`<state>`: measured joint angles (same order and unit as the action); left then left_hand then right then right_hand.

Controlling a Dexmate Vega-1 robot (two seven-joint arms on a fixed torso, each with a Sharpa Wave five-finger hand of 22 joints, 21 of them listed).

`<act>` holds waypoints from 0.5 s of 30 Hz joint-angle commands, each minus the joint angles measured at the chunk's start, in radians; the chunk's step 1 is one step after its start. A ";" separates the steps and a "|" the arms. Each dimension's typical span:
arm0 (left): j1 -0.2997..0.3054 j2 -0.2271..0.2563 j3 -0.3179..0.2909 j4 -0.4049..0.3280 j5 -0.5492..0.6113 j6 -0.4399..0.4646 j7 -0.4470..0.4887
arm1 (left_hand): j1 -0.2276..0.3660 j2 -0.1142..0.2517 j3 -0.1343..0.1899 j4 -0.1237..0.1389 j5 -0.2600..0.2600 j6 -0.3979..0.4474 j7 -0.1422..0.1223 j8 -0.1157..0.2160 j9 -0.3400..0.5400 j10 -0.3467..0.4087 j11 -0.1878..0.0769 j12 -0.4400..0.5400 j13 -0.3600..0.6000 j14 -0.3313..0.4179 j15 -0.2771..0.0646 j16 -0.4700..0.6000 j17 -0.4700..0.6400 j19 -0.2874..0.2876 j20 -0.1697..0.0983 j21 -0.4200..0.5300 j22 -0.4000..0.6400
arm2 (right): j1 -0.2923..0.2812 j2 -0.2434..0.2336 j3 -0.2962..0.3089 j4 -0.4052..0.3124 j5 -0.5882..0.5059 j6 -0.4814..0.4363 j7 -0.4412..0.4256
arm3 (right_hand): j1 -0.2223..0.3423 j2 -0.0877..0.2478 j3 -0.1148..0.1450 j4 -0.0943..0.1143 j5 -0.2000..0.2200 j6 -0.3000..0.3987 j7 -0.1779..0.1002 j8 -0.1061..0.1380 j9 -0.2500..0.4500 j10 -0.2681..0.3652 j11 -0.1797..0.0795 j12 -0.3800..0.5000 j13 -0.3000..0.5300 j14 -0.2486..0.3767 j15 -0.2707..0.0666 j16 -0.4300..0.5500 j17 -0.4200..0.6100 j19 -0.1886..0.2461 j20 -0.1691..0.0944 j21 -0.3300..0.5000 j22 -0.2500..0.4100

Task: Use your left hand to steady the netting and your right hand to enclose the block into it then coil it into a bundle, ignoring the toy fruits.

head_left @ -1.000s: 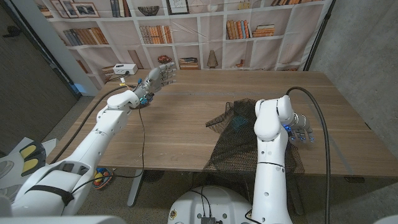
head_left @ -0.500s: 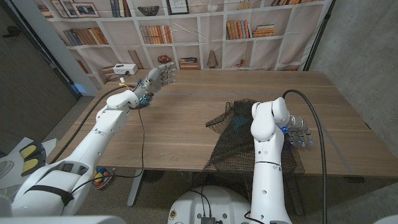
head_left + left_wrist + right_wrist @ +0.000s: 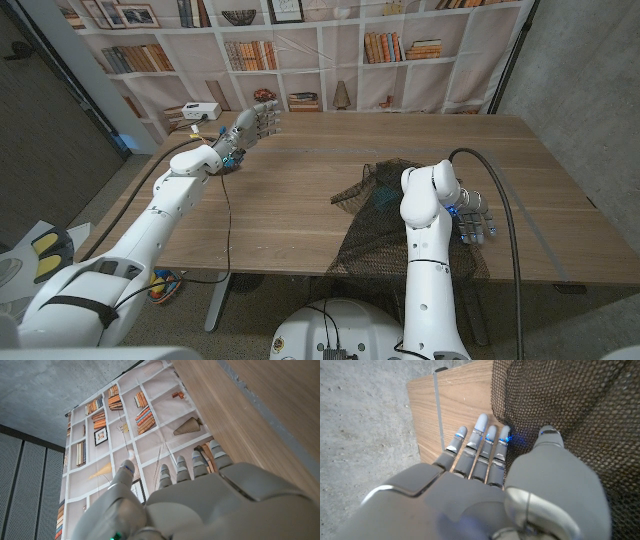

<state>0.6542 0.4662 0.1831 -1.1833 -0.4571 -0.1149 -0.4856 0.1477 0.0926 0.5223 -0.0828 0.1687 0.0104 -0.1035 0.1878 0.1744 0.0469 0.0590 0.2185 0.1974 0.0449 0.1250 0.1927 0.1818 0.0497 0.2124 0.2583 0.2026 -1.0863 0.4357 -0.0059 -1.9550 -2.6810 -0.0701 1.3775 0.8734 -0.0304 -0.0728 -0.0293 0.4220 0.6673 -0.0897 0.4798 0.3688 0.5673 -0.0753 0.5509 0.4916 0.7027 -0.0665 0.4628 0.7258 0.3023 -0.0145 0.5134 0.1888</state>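
Left hand (image 3: 258, 120) spread, empty, far from netting (image 3: 385, 215); right hand (image 3: 474, 218) empty alongside — unsteadied mesh likely drags.

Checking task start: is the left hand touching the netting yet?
Apart. The head view shows the left hand raised at the table's far left side, with bare wood between it and the netting lying by the right hand.
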 commanded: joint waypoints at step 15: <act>-0.024 -0.009 0.002 0.043 0.008 -0.002 -0.005 | -0.006 -0.002 0.003 -0.002 0.005 -0.001 -0.002 -0.003 0.003 -0.004 0.000 -0.002 0.004 0.002 0.004 -0.003 0.002 0.003 0.002 -0.007 0.005 | -0.036 -0.408 -0.224 0.024 0.316 -0.310 -0.080 | 0.204 0.145 0.026 -0.076 -0.035 0.238 0.047 0.337 0.261 0.290 -0.014 0.242 0.171 0.225 -0.140 0.265 0.192 0.160 -0.019 0.045 0.015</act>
<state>0.6349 0.4595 0.1844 -1.1493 -0.4521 -0.1193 -0.4930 0.1477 0.0926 0.5223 -0.0828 0.1687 0.0104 -0.1035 0.1878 0.1744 0.0469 0.0590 0.2185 0.1974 0.0449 0.1250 0.1927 0.1818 0.0497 0.2124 0.2583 0.2026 -1.0997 0.2207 -0.1169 -1.9108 -2.4895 -0.2288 1.3655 1.0616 0.0916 -0.0455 -0.1041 0.3949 0.9130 -0.0323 0.7861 0.5487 0.8653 -0.0841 0.7851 0.6485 0.9220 -0.1289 0.7151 0.9094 0.4695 -0.0183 0.5563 0.1981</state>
